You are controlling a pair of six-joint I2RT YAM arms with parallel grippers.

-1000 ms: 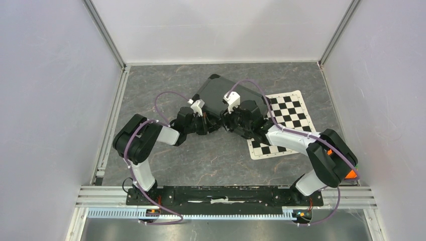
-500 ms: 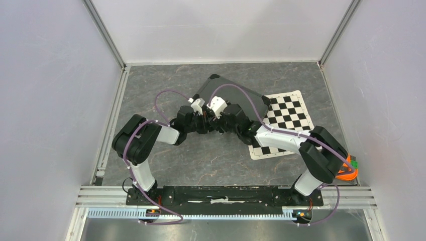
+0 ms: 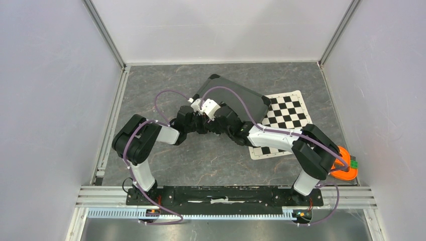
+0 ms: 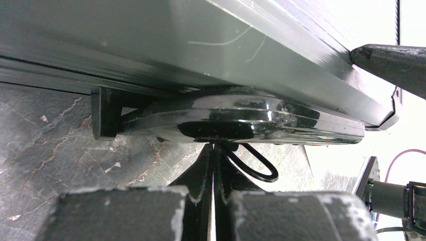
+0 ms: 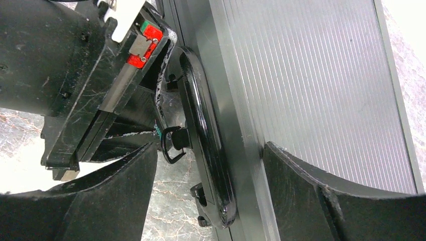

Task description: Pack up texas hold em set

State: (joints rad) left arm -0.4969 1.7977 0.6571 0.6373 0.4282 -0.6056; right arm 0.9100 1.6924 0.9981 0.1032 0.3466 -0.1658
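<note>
The black case (image 3: 236, 98) of the texas hold em set lies closed on the grey table, its ribbed lid (image 5: 311, 75) up and its glossy handle (image 5: 201, 125) on the near edge. My left gripper (image 4: 215, 150) is shut, its tips against the underside of the handle (image 4: 236, 118), next to a small wire loop (image 4: 258, 168). I cannot tell whether it pinches the loop. My right gripper (image 5: 209, 146) is open and straddles the handle and the case edge, one finger over the table and the other over the lid. Both grippers meet at the case's near edge (image 3: 211, 122). Chips, cards and dice are out of view.
A black-and-white checkered mat (image 3: 286, 118) lies partly under the case's right end. An orange ring-shaped object (image 3: 345, 170) sits at the near right by the right arm's base. Grey walls close in the table on three sides, with a metal rail (image 3: 108, 135) on the left.
The right arm has turned its gripper at the handle, close to the left gripper, and its jaws have spread wider. The left arm has stayed put.
</note>
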